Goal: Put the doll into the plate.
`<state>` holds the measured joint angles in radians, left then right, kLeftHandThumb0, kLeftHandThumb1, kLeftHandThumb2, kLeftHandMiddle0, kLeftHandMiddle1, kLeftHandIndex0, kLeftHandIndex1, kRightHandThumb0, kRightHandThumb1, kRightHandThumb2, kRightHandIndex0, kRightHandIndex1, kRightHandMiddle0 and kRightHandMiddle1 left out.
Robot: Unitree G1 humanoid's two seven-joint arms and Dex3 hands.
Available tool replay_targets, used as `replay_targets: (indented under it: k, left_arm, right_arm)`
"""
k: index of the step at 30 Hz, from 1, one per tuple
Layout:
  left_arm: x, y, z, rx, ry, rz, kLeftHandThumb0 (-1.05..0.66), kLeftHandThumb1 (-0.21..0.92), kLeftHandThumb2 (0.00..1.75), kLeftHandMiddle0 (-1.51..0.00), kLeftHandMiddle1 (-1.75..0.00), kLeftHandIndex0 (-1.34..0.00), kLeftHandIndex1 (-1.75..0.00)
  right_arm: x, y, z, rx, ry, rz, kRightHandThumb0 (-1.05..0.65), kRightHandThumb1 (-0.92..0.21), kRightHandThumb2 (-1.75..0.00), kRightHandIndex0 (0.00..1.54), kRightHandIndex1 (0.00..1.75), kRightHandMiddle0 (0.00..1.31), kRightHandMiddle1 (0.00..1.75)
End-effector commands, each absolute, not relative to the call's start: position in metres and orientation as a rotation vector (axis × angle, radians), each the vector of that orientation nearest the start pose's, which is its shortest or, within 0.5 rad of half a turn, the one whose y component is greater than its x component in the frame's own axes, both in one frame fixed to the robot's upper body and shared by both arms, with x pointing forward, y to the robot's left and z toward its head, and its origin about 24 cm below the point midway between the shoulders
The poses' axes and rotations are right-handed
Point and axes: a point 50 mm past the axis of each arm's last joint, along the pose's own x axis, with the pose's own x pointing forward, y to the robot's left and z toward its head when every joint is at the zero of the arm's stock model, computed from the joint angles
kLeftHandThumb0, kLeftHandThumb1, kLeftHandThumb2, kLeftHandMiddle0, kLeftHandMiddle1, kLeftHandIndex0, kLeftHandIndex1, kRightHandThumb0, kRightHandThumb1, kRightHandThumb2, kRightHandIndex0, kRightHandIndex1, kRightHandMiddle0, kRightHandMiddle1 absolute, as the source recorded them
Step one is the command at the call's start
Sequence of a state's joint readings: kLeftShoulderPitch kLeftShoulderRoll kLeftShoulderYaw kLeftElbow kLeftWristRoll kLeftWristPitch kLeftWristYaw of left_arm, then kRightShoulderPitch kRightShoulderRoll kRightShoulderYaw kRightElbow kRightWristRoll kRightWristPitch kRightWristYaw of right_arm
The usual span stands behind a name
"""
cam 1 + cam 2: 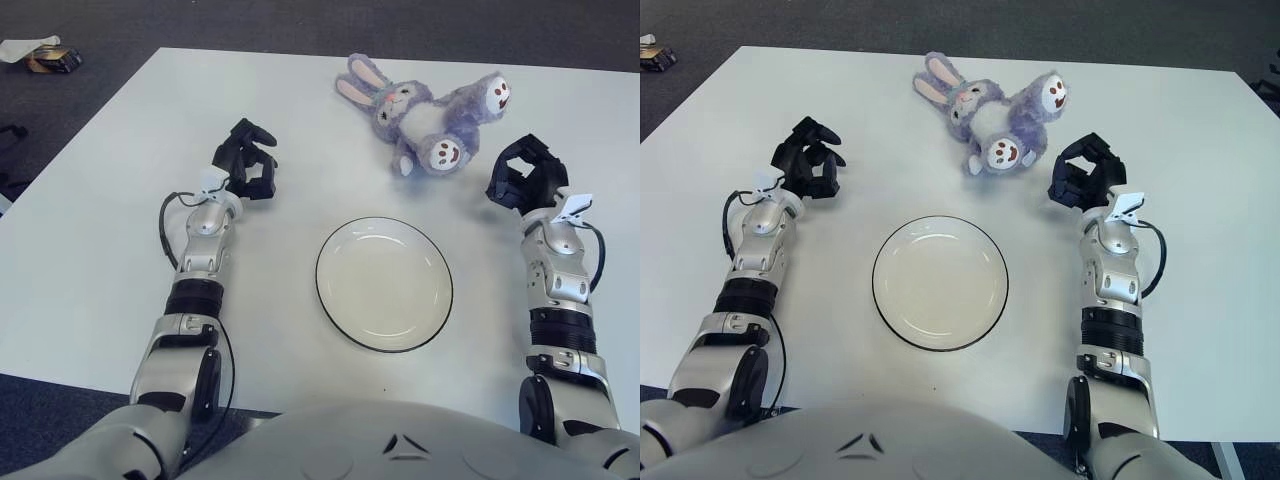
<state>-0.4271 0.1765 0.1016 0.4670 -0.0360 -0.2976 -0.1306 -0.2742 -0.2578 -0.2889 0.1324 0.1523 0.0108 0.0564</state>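
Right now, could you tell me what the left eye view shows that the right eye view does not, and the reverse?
Only the left eye view shows the whole white paper scrap beside the small dark box on the floor at top left, plus a dark object at the left edge. Only the right eye view shows the table's right edge and a dark object beyond it. Both show the doll, the plate, the left robot hand and the right robot hand, neither holding anything.
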Motion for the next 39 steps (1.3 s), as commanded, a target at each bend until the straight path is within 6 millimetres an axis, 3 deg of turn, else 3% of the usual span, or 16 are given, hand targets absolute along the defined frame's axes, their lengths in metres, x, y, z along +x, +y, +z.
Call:
replay_targets:
  k: [1, 5, 8, 12, 39]
  left_arm:
    - [0.336, 0.178, 0.104, 0.193, -0.296, -0.128, -0.01, 0.40, 1.23, -0.44, -1.75, -0.43, -1.75]
    - [0.345, 0.172, 0.124, 0.253, -0.346, -0.139, -0.01, 0.41, 1.22, -0.44, -1.75, -0.42, -1.75]
    - [0.348, 0.167, 0.135, 0.295, -0.382, -0.146, -0.01, 0.42, 1.21, -0.53, -1.73, -0.31, -1.75]
    - [0.349, 0.163, 0.144, 0.367, -0.435, -0.156, -0.01, 0.43, 1.19, -0.58, -1.71, -0.27, -1.75]
    - [0.365, 0.133, 0.178, 0.782, -0.675, -0.207, -0.01, 0.54, 0.98, -0.54, -1.52, -0.29, -1.75]
  right_arm:
    - [0.296, -0.252, 0.118, -0.061, -0.216, -0.175, -0.46, -0.39, -1.22, 0.98, 1.75, 0.55, 1.75]
    - [0.296, -0.252, 0.120, -0.075, -0.221, -0.171, -0.45, -0.40, -1.21, 0.98, 1.75, 0.55, 1.75]
    - [0.296, -0.251, 0.122, -0.078, -0.223, -0.167, -0.45, -0.41, -1.20, 0.99, 1.75, 0.54, 1.75]
    - [0.297, -0.249, 0.124, -0.084, -0.225, -0.164, -0.45, -0.42, -1.18, 0.98, 1.75, 0.53, 1.75]
    - [0.301, -0.237, 0.129, -0.122, -0.196, -0.147, -0.42, -0.50, -1.08, 0.97, 1.75, 0.47, 1.75]
